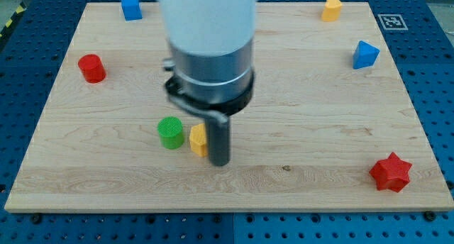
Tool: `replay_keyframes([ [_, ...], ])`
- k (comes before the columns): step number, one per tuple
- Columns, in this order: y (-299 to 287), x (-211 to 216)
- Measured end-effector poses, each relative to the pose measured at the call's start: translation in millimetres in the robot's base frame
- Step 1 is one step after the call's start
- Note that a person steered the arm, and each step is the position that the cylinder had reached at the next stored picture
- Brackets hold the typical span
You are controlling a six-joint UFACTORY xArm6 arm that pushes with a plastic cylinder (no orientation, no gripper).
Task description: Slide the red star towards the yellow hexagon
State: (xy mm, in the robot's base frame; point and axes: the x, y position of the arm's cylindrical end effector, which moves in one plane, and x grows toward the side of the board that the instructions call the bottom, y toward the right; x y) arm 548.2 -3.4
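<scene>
The red star (391, 172) lies near the board's bottom right corner. The yellow hexagon (198, 140) lies left of the board's middle, low down, partly hidden by my rod. My tip (220, 162) rests on the board just right of the yellow hexagon, touching or nearly touching it, and far to the left of the red star.
A green cylinder (170, 132) stands just left of the yellow hexagon. A red cylinder (91, 68) is at the left, a blue cube (130, 7) at the top left, a yellow block (331, 8) at the top right, a blue triangular block (365, 54) at the right. The wooden board (319, 109) has edges all round.
</scene>
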Motion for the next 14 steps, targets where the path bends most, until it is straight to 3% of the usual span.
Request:
replay_keyframes([
  [1, 52, -49],
  [3, 236, -68],
  [4, 317, -23],
  [5, 329, 39],
  [6, 316, 48],
  [7, 247, 55],
  [8, 232, 56],
  [10, 213, 17],
  [12, 196, 26],
  [14, 139, 27],
])
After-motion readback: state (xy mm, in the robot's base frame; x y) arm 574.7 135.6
